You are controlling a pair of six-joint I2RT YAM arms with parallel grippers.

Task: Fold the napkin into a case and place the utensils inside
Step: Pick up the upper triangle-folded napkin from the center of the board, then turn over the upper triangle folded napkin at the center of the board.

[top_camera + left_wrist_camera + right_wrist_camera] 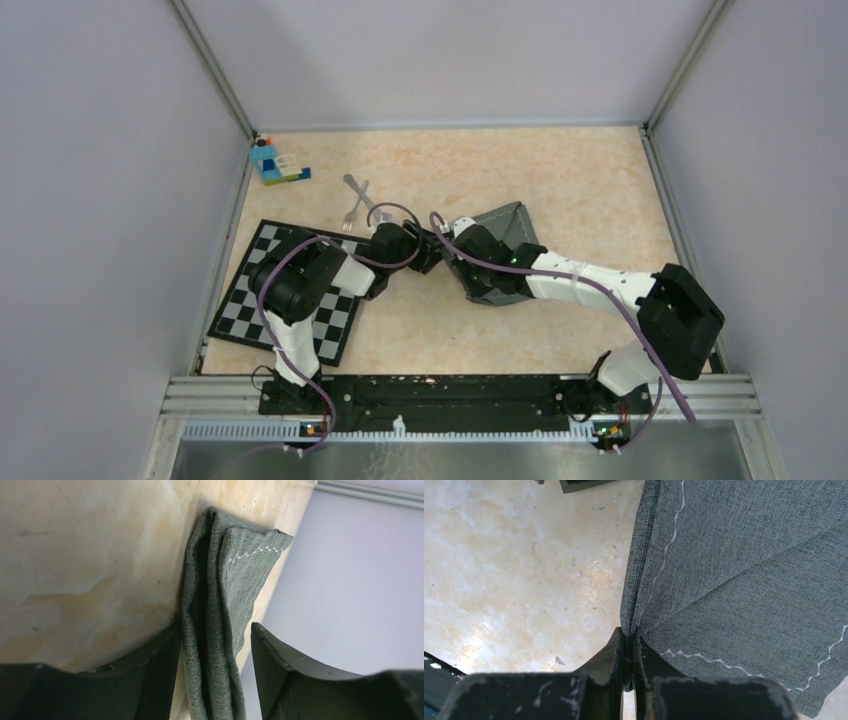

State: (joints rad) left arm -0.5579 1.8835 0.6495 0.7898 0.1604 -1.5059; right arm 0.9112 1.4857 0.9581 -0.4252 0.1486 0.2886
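The dark grey napkin (pixel 507 230) lies partly folded right of the table's middle. My right gripper (pixel 629 630) is shut on its folded left edge, and the napkin (pixel 749 580) spreads to the right with its white zigzag hem showing. My left gripper (pixel 215 627) stands open around the same doubled napkin edge (pixel 225 580): the left finger touches the cloth, the right finger stands apart from it. In the top view the left gripper (pixel 427 252) and right gripper (pixel 448 250) are close together. The utensils (pixel 358 200), a silver fork and knife, lie crossed behind the left arm.
A black-and-white checkered mat (pixel 250 300) lies at the near left under the left arm. A blue toy-brick block (pixel 277 164) sits in the far left corner. Grey walls close in the table on three sides.
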